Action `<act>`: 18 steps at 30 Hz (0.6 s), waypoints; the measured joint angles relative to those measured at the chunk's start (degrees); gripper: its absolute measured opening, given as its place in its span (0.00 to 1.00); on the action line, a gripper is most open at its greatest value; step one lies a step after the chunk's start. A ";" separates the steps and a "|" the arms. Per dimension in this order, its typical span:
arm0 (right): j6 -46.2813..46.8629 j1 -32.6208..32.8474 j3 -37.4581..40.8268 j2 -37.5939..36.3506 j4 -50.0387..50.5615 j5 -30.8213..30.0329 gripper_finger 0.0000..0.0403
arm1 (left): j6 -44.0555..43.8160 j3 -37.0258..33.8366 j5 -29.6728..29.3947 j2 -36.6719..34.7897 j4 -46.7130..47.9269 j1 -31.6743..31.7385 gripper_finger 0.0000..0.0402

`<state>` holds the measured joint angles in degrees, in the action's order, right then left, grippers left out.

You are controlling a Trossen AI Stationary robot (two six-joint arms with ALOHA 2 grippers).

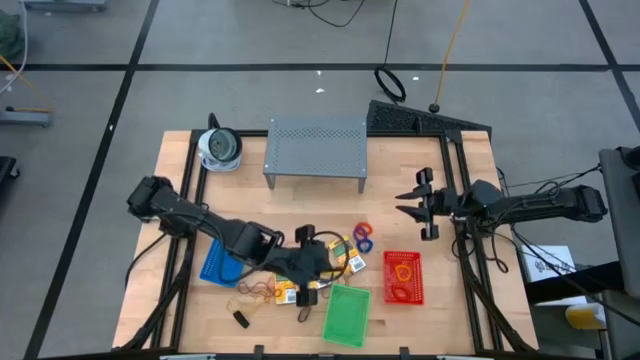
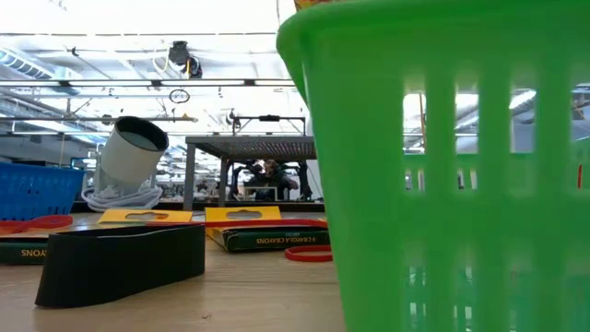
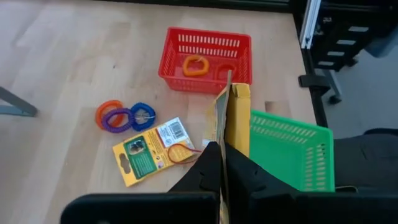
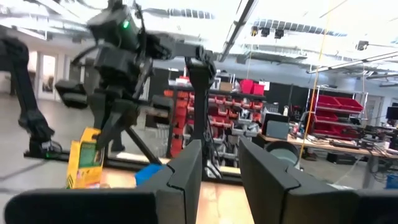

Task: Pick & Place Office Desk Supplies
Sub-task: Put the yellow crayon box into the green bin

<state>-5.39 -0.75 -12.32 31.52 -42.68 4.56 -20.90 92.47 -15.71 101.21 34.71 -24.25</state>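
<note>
- The perforated shelf (image 1: 315,150) stood at the table's (image 1: 400,170) far middle, the round object (image 1: 219,148) to its left.
- One basket (image 1: 404,277) sat near the right edge with loops (image 1: 402,272) in it; another basket (image 1: 347,314) stood at the front.
- A third basket (image 1: 219,263) lay left.
- Between them lay crayon boxes (image 1: 352,262) and rubber bands (image 1: 362,236).

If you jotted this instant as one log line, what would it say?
left gripper: jaws shut on crayon box, lifted near green basket | right gripper: jaws open, empty, waiting beside table's right edge | red basket: holds rubber bands
</note>
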 joint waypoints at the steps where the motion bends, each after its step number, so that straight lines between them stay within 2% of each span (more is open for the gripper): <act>1: 0.59 0.00 0.00 -0.01 -0.36 0.01 0.25 | -0.59 0.00 -0.80 0.08 -0.17 -0.54 0.00; 6: 2.29 0.09 0.00 0.01 -1.65 0.17 0.25 | -0.85 -0.05 -1.26 0.68 -3.61 -3.24 0.00; 11: 3.87 0.16 0.00 0.01 -2.37 0.22 0.25 | -2.94 1.21 -0.77 3.57 -0.54 -5.55 0.00; 15: 4.77 0.31 -0.02 0.06 -2.69 0.24 0.25 | -3.21 9.37 -0.82 10.07 7.33 -6.67 0.00; 18: 4.77 1.00 -0.02 0.05 -3.00 0.32 0.25 | -0.56 19.18 -0.86 17.08 14.64 -7.28 0.00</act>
<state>-0.62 0.25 -12.34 31.57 -45.68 4.88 -21.46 111.65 -16.57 118.29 49.35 -31.53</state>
